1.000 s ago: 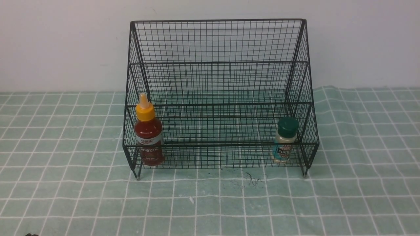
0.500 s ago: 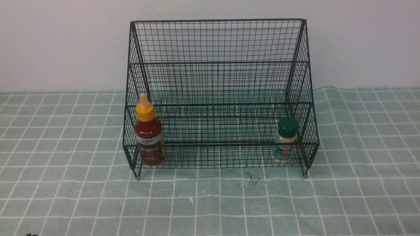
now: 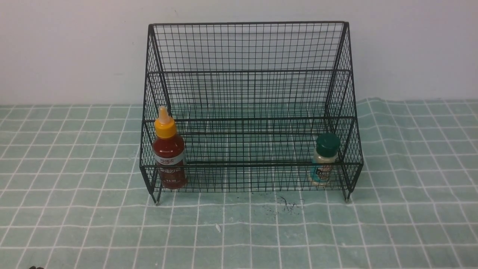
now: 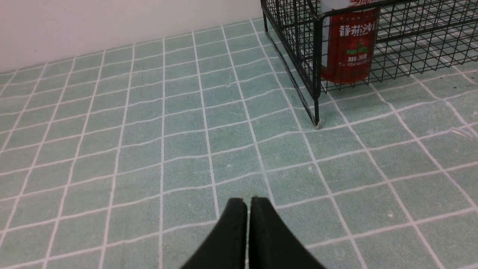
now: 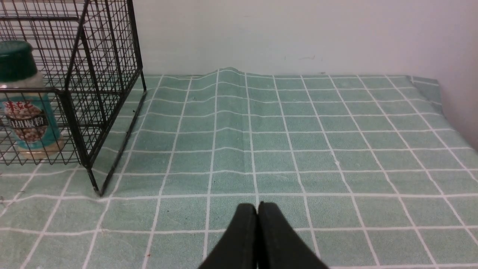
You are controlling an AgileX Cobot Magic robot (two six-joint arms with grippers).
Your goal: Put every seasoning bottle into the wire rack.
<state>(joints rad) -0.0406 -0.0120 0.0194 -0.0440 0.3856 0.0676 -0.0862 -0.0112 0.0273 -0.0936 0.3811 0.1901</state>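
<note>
The black wire rack [image 3: 246, 48] stands at the back of the table against the wall. A dark-red sauce bottle [image 3: 168, 153] with an orange-yellow nozzle cap stands upright in the front tier's left corner, also seen as the red bottle [image 4: 349, 45] in the left wrist view. A beige shaker jar [image 3: 324, 160] with a dark green cap stands upright in the front tier's right corner, shown as the jar [image 5: 26, 108] in the right wrist view. My left gripper [image 4: 248, 201] is shut and empty over the cloth, well short of the rack. My right gripper [image 5: 257, 206] is likewise shut and empty.
A green checked cloth [image 3: 74, 209] covers the table, with a raised fold [image 5: 227, 97] to the right of the rack. Dark specks [image 3: 283, 205] lie on the cloth in front of the rack. A white wall [image 3: 67, 48] runs behind.
</note>
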